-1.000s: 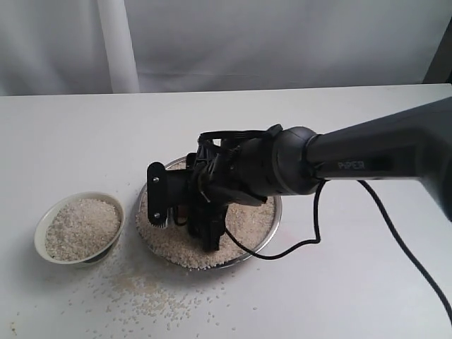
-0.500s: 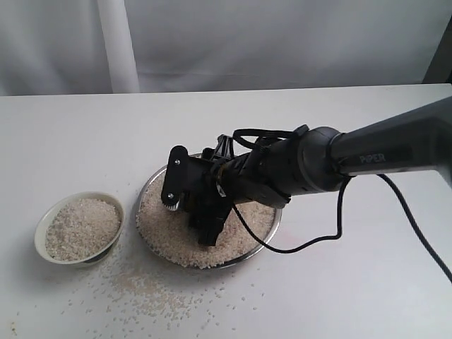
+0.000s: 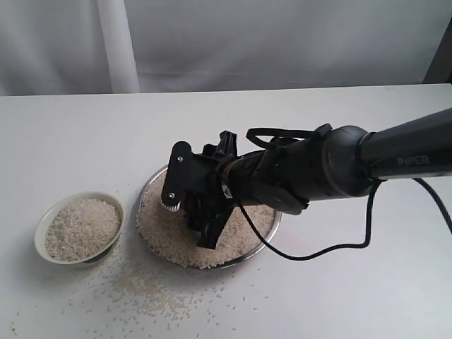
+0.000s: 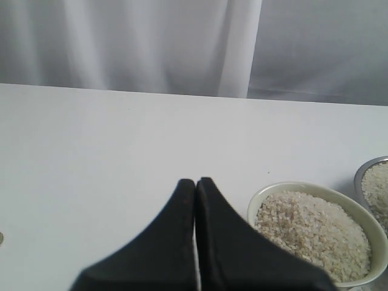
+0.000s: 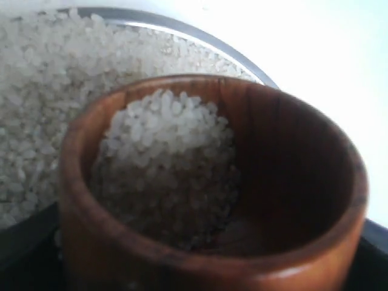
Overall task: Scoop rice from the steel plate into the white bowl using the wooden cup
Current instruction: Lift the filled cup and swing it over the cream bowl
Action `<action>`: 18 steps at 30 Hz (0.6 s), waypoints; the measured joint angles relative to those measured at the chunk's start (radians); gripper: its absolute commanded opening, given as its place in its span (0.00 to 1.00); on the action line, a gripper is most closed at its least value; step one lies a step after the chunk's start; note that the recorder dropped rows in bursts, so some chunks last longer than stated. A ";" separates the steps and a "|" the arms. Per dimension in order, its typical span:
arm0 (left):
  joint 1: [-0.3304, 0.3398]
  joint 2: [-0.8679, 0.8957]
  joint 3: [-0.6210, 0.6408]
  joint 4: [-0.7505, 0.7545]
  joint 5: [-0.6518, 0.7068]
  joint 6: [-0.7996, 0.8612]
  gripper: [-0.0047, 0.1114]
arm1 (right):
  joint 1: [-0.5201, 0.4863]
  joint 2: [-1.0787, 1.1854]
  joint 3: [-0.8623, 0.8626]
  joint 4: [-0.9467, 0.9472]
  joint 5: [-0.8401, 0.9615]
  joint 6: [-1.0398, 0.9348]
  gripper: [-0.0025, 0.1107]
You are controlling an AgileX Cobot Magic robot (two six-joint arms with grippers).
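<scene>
So: 1 wooden cup [image 5: 297, 163] gripped by R fingers [image 3: 207, 226], L fingers [image 4: 163, 242] closed; 1 plate [image 5: 173, 25], 1 bowl [image 4: 303, 185].

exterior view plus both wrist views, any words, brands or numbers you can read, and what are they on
"PIPER": pale letters on the dark forearm of the right arm, exterior view.
No other text can be read: none shows on the white bowl, the steel plate or the wooden cup.

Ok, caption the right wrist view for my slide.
Wooden cup partly filled with rice, with the rice-covered steel plate beyond it.
</scene>
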 measured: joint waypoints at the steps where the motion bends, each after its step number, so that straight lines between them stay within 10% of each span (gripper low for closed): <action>1: 0.000 0.000 0.000 0.000 0.000 0.000 0.04 | 0.007 -0.010 -0.011 0.002 0.023 -0.008 0.02; 18: 0.000 0.000 0.000 0.000 0.000 0.002 0.04 | 0.251 0.134 -0.630 -0.144 0.547 -0.145 0.02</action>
